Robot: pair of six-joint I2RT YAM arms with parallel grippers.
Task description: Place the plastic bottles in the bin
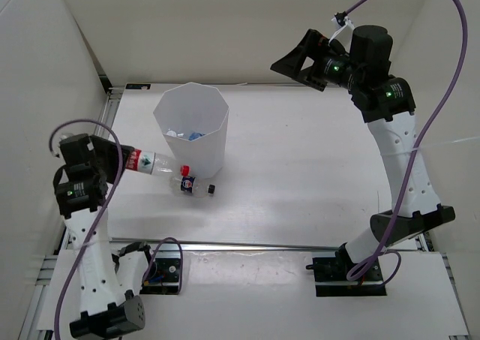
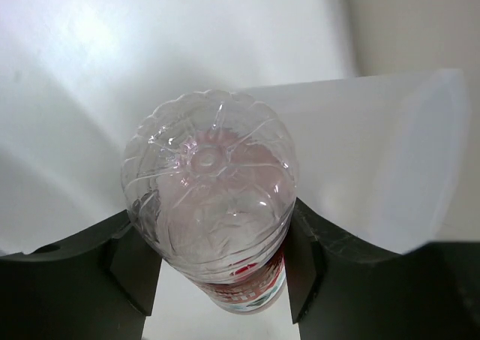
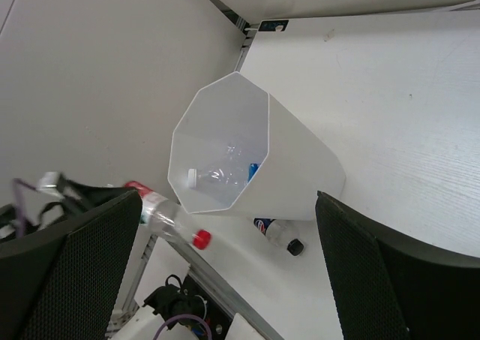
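My left gripper (image 1: 120, 160) is shut on the base end of the red-labelled bottle (image 1: 154, 162), held level above the table with its red cap (image 1: 184, 170) pointing at the bin's (image 1: 217, 141) lower wall. In the left wrist view the clear bottle base (image 2: 210, 197) sits clamped between the fingers (image 2: 135, 269). The dark-labelled bottle with black cap (image 1: 195, 186) lies on the table in front of the bin. A blue-labelled bottle (image 3: 225, 173) lies inside the bin (image 3: 300, 160). My right gripper (image 1: 300, 61) is open and empty, high above the back right.
White walls enclose the table on the left, back and right. A metal rail (image 1: 262, 245) runs along the table's front edge. The right arm (image 1: 401, 160) stands over the right side of the table.
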